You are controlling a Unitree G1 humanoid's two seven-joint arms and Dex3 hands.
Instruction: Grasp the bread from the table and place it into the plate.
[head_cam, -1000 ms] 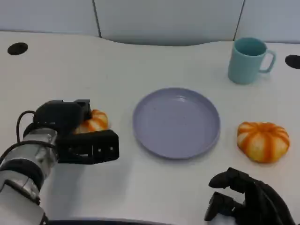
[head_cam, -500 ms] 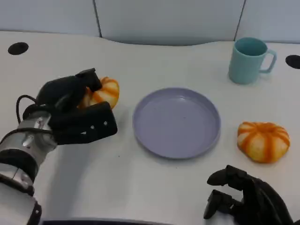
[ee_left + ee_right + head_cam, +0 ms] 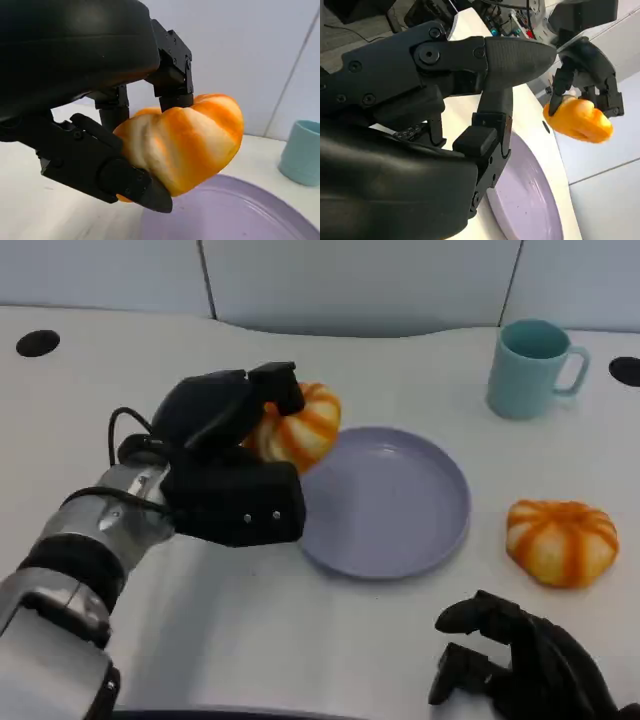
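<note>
One bread point(image 3: 297, 427) | gripped in left hand point(image 3: 222, 455) | beside plate point(image 3: 400, 530) rim

Note the bread point(image 3: 297, 427): orange with pale cream stripes. A second bread point(image 3: 560, 541), near right, has the same striping. Your plate point(image 3: 400, 505) is plain lavender, the far-right mug point(image 3: 530, 369) pale teal, the worktop point(image 3: 330, 640) white. Both hands are black.

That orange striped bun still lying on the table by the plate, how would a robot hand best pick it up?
Probably from above, fingers closing across the domed sides of the orange striped bun. It lies flat and low on the white table, leaving no underside to reach. The right hand rests nearest.
</note>
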